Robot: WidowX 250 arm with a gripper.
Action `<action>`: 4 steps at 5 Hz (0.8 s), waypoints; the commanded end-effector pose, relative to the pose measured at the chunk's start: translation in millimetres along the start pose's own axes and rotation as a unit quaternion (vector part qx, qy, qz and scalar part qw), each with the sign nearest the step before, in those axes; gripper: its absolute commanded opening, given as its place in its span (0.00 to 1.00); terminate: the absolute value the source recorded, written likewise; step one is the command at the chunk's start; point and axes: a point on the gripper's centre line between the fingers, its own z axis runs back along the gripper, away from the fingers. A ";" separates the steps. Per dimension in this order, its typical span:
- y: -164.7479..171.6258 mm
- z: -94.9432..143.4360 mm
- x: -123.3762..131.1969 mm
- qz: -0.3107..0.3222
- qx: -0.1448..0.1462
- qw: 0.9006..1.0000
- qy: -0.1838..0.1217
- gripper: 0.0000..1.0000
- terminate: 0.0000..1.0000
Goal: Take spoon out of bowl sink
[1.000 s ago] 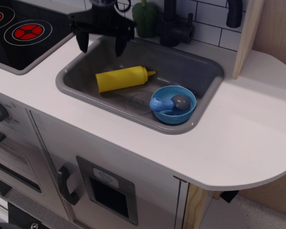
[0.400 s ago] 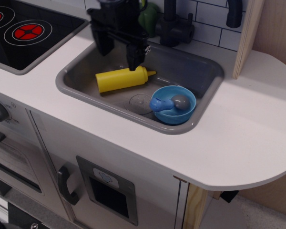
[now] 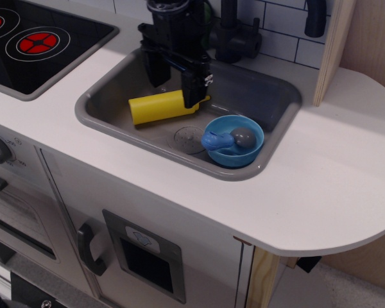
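The light-blue bowl [image 3: 234, 142] sits in the front right corner of the grey sink [image 3: 256, 96]. The spoon [image 3: 226, 138] lies in the bowl, its blue handle over the left rim and its grey scoop at the middle. My black gripper [image 3: 173, 83] is open and empty, hanging over the sink's back middle, above the yellow bottle and to the upper left of the bowl. Its right finger hides part of the bottle's neck.
A yellow squeeze bottle [image 3: 157, 106] lies on its side in the sink's left half. A black faucet [image 3: 234, 35] and a green pepper stand behind the sink. The black stovetop with red rings [image 3: 38, 42] is at left. White countertop [image 3: 333, 167] spreads to the right.
My gripper has moved right and down from the sink's back left rim to over the yellow bottle. Bowl, spoon and bottle have not moved.
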 end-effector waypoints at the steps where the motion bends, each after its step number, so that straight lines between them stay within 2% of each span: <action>1: -16.0 -4.3 3.0 0.008 0.001 1.000 0.004 1.00 0.00; 4: -37.7 -36.6 6.6 0.011 0.016 1.000 0.014 1.00 0.00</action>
